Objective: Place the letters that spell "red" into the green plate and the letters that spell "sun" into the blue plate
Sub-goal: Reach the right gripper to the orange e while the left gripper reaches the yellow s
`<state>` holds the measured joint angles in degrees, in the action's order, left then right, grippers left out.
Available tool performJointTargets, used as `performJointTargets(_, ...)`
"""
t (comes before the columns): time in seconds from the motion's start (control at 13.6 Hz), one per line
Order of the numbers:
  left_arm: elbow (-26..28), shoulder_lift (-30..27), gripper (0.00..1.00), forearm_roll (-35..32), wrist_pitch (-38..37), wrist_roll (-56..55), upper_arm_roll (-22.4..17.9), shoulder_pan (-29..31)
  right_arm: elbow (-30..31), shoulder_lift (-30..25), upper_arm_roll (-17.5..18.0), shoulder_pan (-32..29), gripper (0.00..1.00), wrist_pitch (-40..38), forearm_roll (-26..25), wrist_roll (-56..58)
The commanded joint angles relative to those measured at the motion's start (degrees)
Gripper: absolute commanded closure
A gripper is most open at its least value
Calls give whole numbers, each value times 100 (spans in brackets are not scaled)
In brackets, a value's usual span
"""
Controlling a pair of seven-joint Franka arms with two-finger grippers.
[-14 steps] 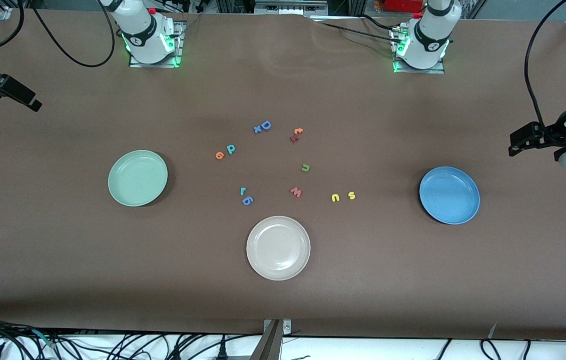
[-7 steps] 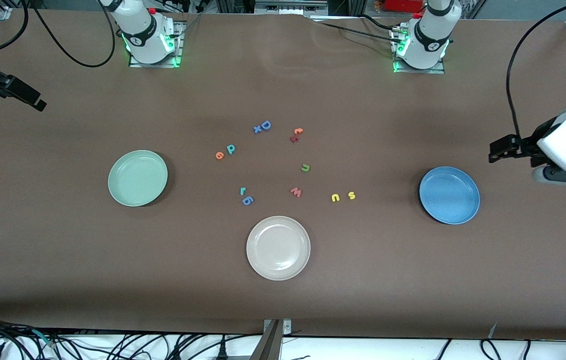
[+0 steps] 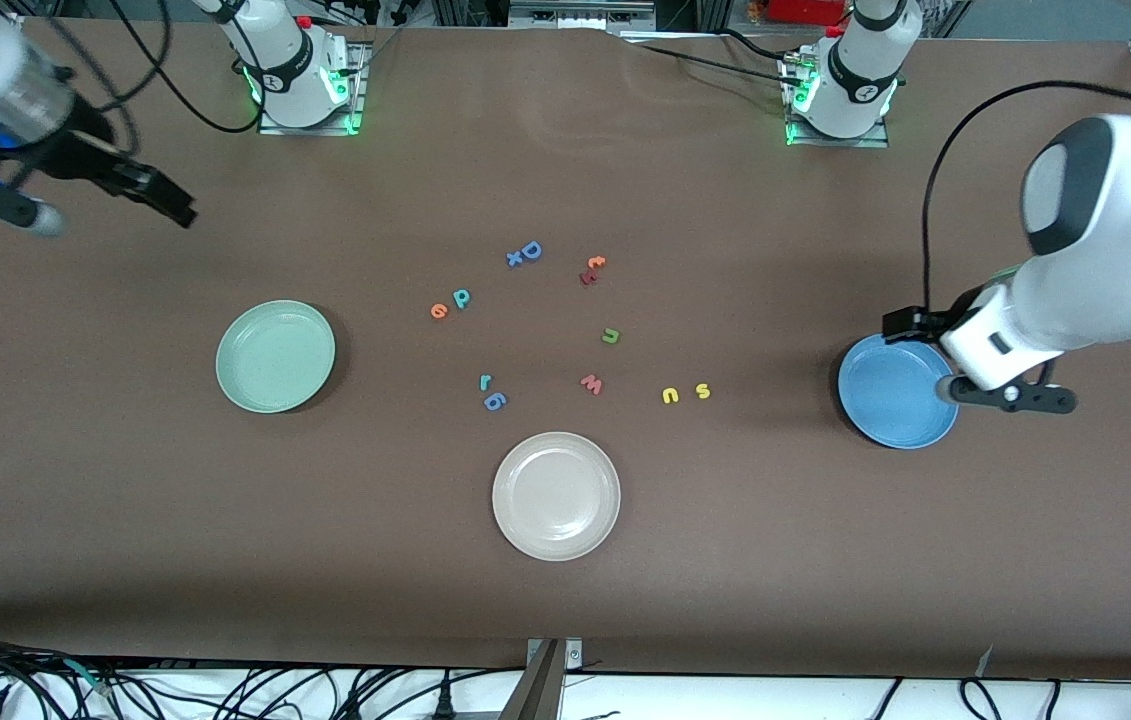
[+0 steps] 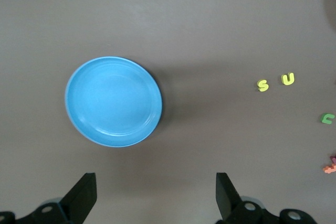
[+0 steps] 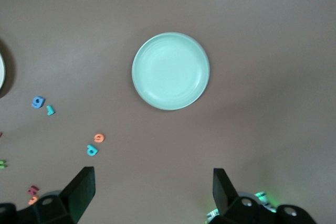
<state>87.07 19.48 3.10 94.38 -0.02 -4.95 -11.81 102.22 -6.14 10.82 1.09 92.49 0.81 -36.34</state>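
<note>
the beige plate (image 3: 556,495) sits nearest the desk's front edge; the yellow s (image 3: 702,391), yellow u (image 3: 670,396) and green u (image 3: 610,336) lie mid-desk, as do teal r (image 3: 485,381), orange e (image 3: 439,311) and teal d (image 3: 462,297); green plate (image 3: 275,356) and blue plate (image 3: 897,390) are empty; left gripper (image 4: 155,195) hangs spread wide over the blue plate, right gripper (image 5: 152,192) spread wide near the green plate; just one blue letter of another shape lies beside the r; open room surrounds both plates.

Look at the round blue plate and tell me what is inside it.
Nothing shows inside the round blue plate: the left wrist view shows its bare dish. In the front view the open left gripper, hanging over it, covers part of the plate's rim.
</note>
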Motion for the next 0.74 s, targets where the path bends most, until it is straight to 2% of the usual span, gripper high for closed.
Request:
performJointTargets(0.0, -68, 275, 0, 86, 272, -304, -15, -373, 26, 348, 524, -21, 1, 338, 129, -898)
performJointTargets(0.15, -68, 424, 0, 60, 415, -761, -15, -550, 296, 543, 824, -21, 1, 926, 349, -1523)
performJointTargets(0.37, -76, 767, 0, 121, 441, -983, 12, -656, 1270, 657, 1159, -21, 1, 2374, 358, -2113)
performJointTargets(0.52, -120, 899, 0, 348, 808, -1000, 12, -665, 1851, 894, 1361, -21, 1, 3289, 358, -2455)
performJointTargets(0.66, -120, 1101, 0, 769, 1012, -1000, 12, -656, 2326, 1149, 1405, -21, 1, 3888, 350, -2501)
